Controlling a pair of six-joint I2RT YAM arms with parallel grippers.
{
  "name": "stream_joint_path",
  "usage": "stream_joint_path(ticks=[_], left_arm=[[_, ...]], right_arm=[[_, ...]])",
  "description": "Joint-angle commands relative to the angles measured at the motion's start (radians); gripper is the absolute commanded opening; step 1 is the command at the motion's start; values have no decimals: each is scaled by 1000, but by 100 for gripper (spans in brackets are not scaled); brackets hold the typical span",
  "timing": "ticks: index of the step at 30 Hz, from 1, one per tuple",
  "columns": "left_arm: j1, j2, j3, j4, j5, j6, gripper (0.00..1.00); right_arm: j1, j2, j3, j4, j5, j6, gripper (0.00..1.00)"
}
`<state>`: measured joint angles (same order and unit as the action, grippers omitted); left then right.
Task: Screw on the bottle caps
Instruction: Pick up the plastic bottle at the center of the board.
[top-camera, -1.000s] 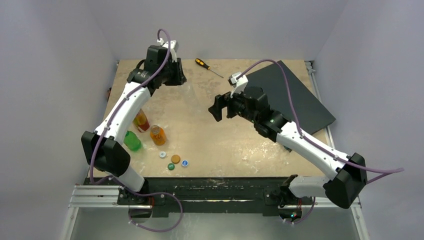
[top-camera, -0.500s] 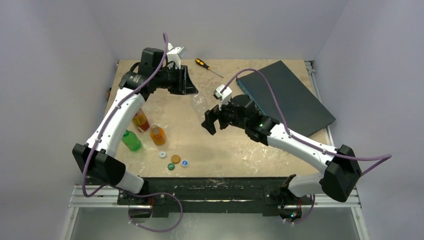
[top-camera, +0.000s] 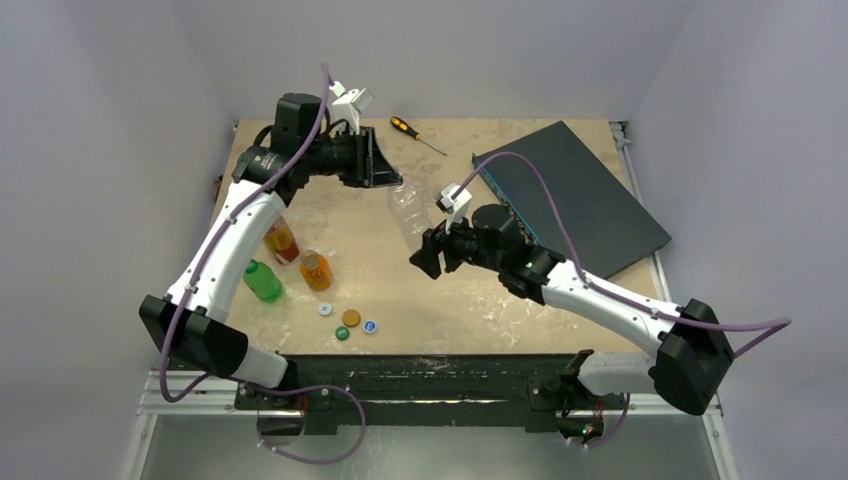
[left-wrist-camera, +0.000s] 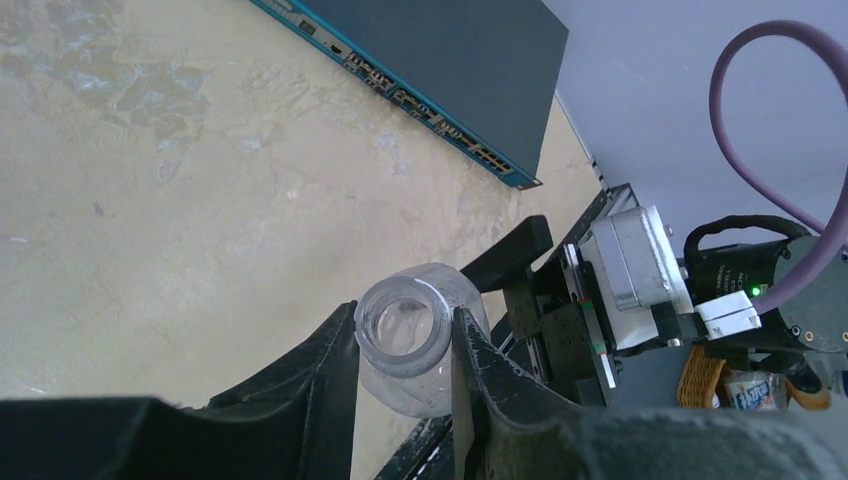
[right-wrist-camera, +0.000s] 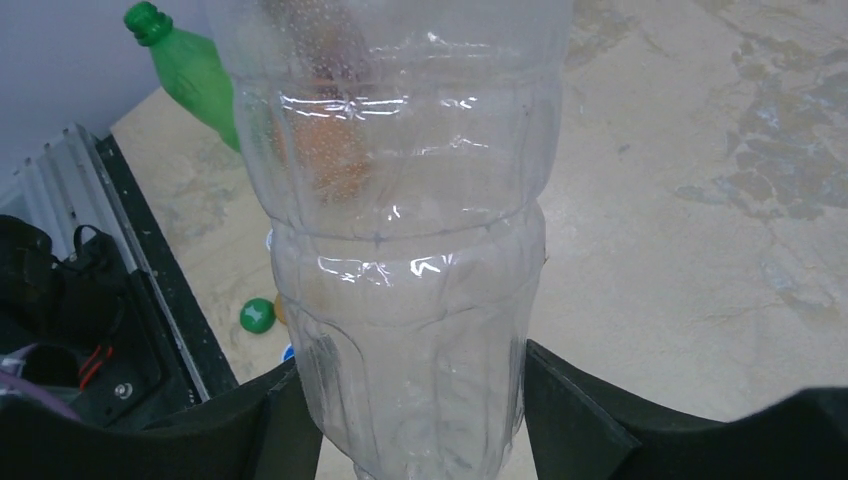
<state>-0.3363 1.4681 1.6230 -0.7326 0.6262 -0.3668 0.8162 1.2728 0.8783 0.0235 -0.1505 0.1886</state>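
My left gripper (top-camera: 392, 183) (left-wrist-camera: 405, 322) is shut on the neck of a clear bottle (top-camera: 412, 212) (left-wrist-camera: 420, 345) and holds it above the table, its open mouth uncapped. My right gripper (top-camera: 428, 252) (right-wrist-camera: 405, 420) is open, with its fingers on either side of the clear bottle's base (right-wrist-camera: 410, 300). A green bottle (top-camera: 265, 282) (right-wrist-camera: 190, 70), an amber-orange bottle (top-camera: 316, 271) and another orange bottle (top-camera: 282, 241) stand at the left. White (top-camera: 325, 309), orange (top-camera: 351, 318), blue (top-camera: 370, 326) and green (top-camera: 342, 333) (right-wrist-camera: 257, 315) caps lie near the front edge.
A black-and-orange screwdriver (top-camera: 418, 134) lies at the back. A dark flat box (top-camera: 580, 195) (left-wrist-camera: 440, 80) with a blue edge covers the back right. The black rail (top-camera: 430, 372) runs along the table's front edge.
My left arm swung right and brought the clear bottle over the table's middle. My right gripper moved left and nearer, and now flanks the bottle's base.
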Motion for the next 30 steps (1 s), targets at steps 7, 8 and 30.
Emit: stream_joint_path(ticks=[7,8,30], left_arm=[[-1,-80,-115,237,2,-136,60],[-1,-90,-137,268,1,-154,73],[-52,-313,-533,778,-203,-410,65]], right_arm=[[0,-54,40,149,-81,226,37],[0,-48,60,147,-78,253,37],[-31,114,251,334,-68,570,39]])
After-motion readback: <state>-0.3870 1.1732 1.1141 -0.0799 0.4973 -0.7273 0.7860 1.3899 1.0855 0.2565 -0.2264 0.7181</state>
